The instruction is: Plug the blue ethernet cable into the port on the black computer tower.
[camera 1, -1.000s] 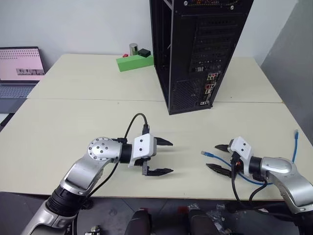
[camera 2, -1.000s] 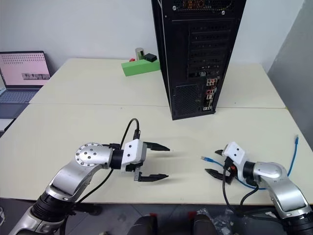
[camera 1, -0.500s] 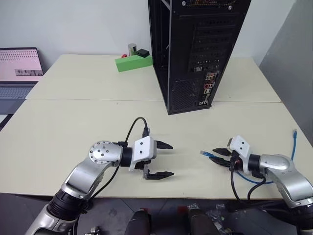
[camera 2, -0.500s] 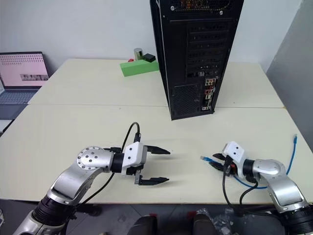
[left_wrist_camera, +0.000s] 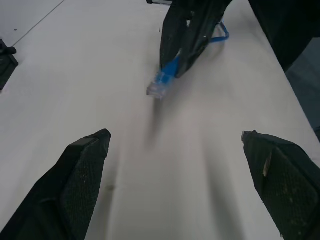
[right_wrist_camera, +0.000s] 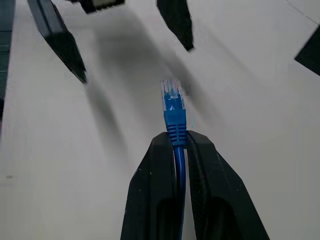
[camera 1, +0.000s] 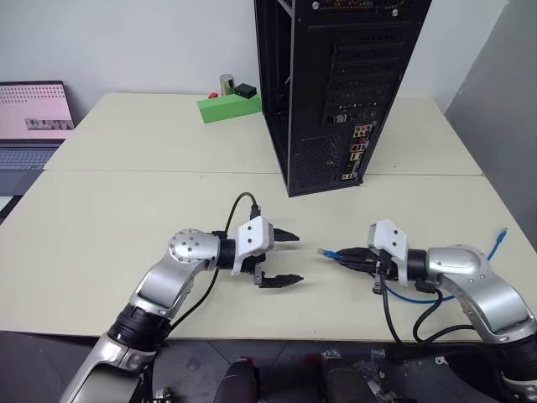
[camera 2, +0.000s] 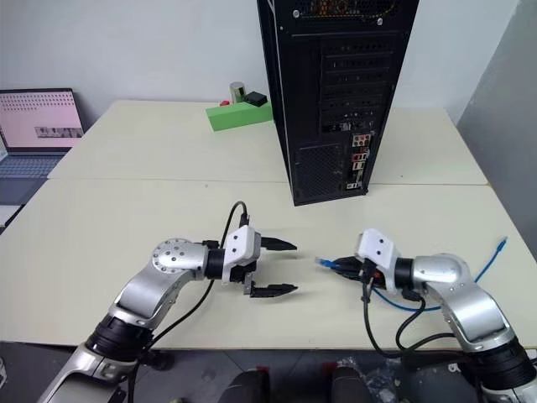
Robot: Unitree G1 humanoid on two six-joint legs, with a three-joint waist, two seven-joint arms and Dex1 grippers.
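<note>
The right end effector (camera 1: 348, 256), at lower right of the frame, is pinching the blue ethernet cable (right_wrist_camera: 176, 131) just behind its plug, the two black fingers pressed together on the cord so that the clear-tipped connector is sticking out ahead of them, pointing toward frame centre. The left end effector (camera 1: 284, 258), at lower centre, is hovering over the bench (camera 1: 126, 218) with its fingers spread wide and nothing between them, facing the plug across a bare stretch of surface.

The cable is looking thin, bright blue and limp: its slack is trailing in loops behind the right wrist toward the lower-right edge, where the far end is rising near the bench's side. It is likely to be light and floppy, so a hold close behind the ribbed boot, as here, is probably the only way of steering the plug; the small plastic clip seems fragile and would resent sideways force.

The black computer tower (camera 1: 336, 92) is standing upright at upper centre, its perforated rear panel and coloured connectors facing the camera. The port is presumably among that cluster, though it is too small to single out.
</note>
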